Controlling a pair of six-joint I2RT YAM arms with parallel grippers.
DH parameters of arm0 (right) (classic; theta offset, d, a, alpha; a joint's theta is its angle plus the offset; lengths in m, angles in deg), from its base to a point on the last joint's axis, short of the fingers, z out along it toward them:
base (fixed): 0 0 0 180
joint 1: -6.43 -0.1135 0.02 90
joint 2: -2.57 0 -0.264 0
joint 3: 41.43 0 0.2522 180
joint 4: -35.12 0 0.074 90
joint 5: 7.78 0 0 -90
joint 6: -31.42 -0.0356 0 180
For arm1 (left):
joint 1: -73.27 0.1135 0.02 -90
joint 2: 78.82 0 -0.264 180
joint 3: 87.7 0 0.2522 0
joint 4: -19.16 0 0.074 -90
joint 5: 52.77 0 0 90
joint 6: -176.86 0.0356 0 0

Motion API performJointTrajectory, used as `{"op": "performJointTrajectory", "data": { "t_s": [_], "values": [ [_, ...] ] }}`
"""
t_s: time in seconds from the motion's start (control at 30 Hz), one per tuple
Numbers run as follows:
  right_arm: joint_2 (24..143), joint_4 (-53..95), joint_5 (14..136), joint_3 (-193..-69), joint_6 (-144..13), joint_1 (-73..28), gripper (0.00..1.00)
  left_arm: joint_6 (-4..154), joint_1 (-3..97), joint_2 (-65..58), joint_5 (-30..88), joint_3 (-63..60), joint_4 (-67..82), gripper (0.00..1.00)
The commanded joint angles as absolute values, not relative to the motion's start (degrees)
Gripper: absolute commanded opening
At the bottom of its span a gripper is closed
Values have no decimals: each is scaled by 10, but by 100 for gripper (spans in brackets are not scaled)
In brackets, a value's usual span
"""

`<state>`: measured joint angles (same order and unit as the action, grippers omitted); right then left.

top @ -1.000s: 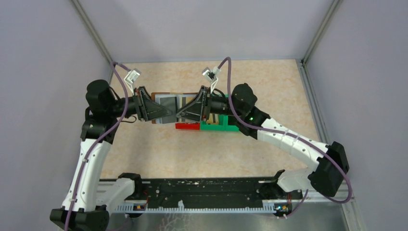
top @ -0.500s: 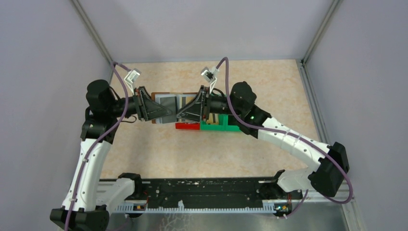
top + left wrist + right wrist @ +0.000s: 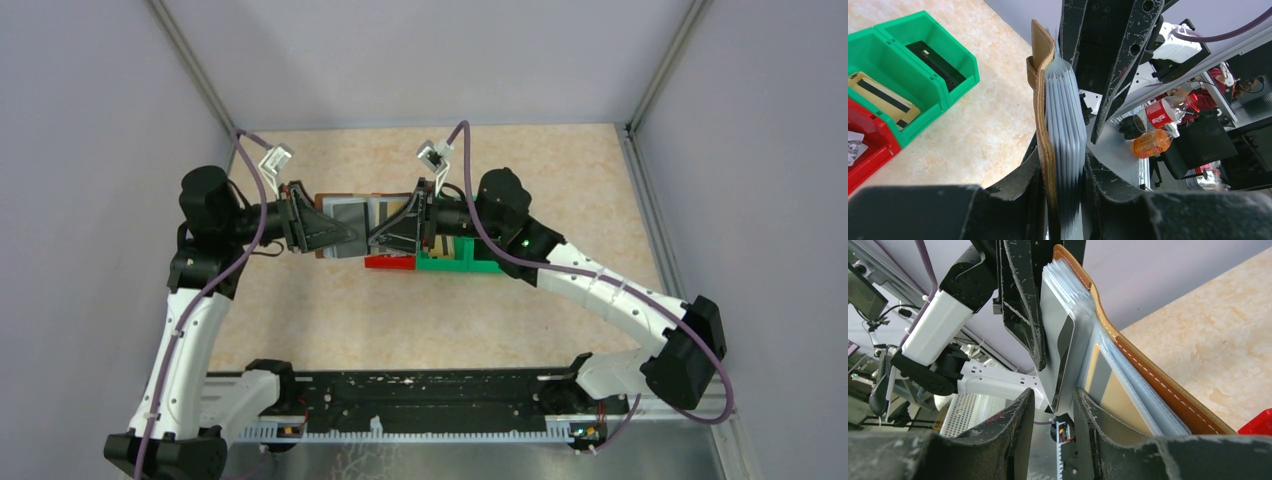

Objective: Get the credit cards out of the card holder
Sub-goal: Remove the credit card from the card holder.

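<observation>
The brown card holder (image 3: 345,208) hangs open above the table between both grippers. My left gripper (image 3: 345,237) is shut on it; in the left wrist view the leather cover (image 3: 1040,75) and grey pockets sit pinched between the left gripper (image 3: 1063,165). My right gripper (image 3: 375,237) is at its inner face. In the right wrist view the right gripper (image 3: 1053,400) stands open around the corner of a grey credit card (image 3: 1054,330) that sticks out of a pocket. A gold card (image 3: 1108,390) sits in a clear pocket against the cover (image 3: 1158,390).
A green bin (image 3: 470,262) and a red bin (image 3: 390,262) stand on the table just below the grippers. The green bin (image 3: 960,85) holds a gold striped card (image 3: 883,97) and a dark card (image 3: 935,60). The red bin (image 3: 868,160) holds white paper scraps.
My right gripper has barely moved at the card holder. The left arm and the holder have stayed in place.
</observation>
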<state>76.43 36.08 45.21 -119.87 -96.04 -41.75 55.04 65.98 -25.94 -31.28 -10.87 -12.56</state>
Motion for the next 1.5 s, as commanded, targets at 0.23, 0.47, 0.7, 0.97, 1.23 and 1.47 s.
{"op": "performJointTrajectory", "data": {
  "t_s": [0.23, 0.47, 0.7, 0.97, 1.23, 1.47],
  "values": [
    [802, 498, 431, -1197, -1037, -408, 32, 544, 656, -272, -351, -106, -98, 2],
    [814, 538, 465, -1183, -1051, -429, 23, 544, 656, -263, -346, -101, -97, 2],
    [811, 502, 554, -1185, -1042, -442, 2, 539, 656, -260, -334, -101, -96, 17],
    [777, 548, 561, -1134, -1051, -438, 0, 515, 656, -258, -353, -100, -77, 24],
    [753, 572, 559, -1098, -1061, -428, 0, 486, 656, -259, -357, -111, -53, 27],
    [736, 584, 561, -1079, -1069, -420, 0, 505, 656, -260, -342, -102, -70, 33]
  ]
}}
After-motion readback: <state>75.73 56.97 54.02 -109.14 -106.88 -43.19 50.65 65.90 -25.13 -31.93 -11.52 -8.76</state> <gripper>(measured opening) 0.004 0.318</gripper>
